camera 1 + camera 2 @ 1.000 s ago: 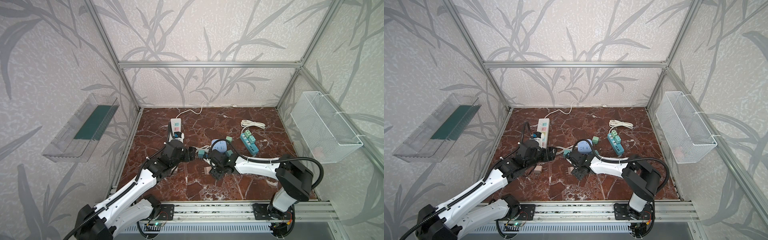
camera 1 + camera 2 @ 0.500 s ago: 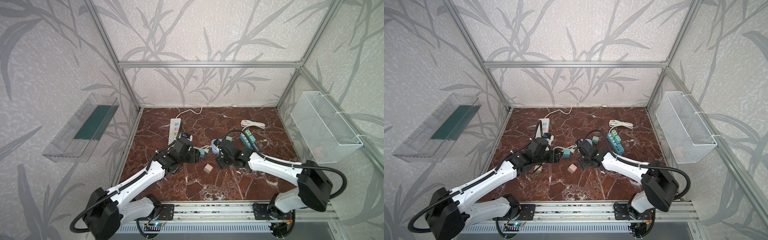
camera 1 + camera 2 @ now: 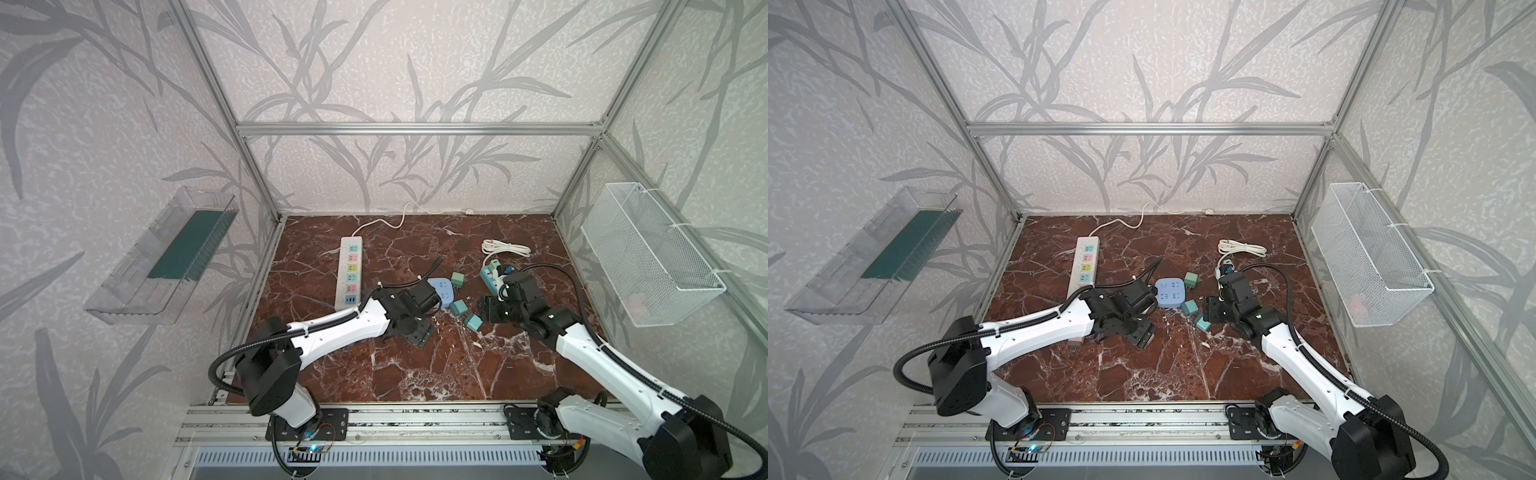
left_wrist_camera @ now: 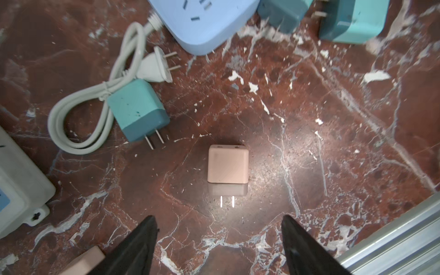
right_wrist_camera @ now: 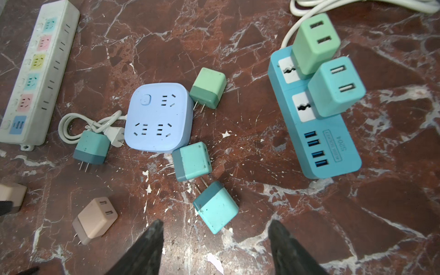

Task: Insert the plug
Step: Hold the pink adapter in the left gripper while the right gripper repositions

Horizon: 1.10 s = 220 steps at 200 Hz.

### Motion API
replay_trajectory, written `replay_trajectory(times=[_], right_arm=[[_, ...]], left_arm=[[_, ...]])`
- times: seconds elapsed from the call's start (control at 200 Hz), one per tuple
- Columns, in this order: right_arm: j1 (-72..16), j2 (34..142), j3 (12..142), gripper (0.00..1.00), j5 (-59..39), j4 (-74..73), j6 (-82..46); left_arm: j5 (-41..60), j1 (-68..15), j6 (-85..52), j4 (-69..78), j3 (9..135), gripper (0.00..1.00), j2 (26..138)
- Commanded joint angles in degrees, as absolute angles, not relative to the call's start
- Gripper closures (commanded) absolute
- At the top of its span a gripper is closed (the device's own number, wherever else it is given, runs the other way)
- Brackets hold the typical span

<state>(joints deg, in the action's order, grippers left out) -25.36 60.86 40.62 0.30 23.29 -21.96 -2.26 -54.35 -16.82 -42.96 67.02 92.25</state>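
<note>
I read the left gripper [image 4: 219, 221] apart and empty before the beige cube plug [image 4: 228, 165] on the red marble bench [image 4: 309, 119]; right gripper [image 5: 216, 222] apart, empty, at the nearest teal cube plug [image 5: 215, 207]

Polished tabletop [image 4: 309, 166] of red-brown marble look, veined white, is seen glossy enough that a beige plug [image 4: 228, 164] of matt plastic is mirrored in it; the plug's prongs are of bright metal. A blue socket block [image 5: 159, 116] and a teal power strip [image 5: 316, 119] are shown in smooth, faintly scuffed plastic. At the right of both top views a white wire-mesh basket [image 3: 648, 257] is pictured; at the left, a clear plastic tray [image 3: 133, 295]. The frame [image 3: 415, 129] is rendered in brushed metal, the fingers [image 4: 140, 245] in matt black.
</note>
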Motion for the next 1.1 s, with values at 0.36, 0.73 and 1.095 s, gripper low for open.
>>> replay_trajectory(times=[0.36,0.73,1.095], right_arm=[[-25.07,59.61,37.37,0.27,-4.75,21.55,-22.47],[-25.05,57.77,34.72,0.27,-4.67,20.47,-23.24],[-25.05,56.12,35.32,0.28,-4.2,22.13,-23.64]], left_arm=[[-0.43,-55.46,-14.01,-46.15,69.26,0.21,102.23],[1.45,-53.46,-16.35,-38.93,68.06,0.26,107.5],[1.24,-53.26,-17.11,-37.75,65.65,0.74,105.09]])
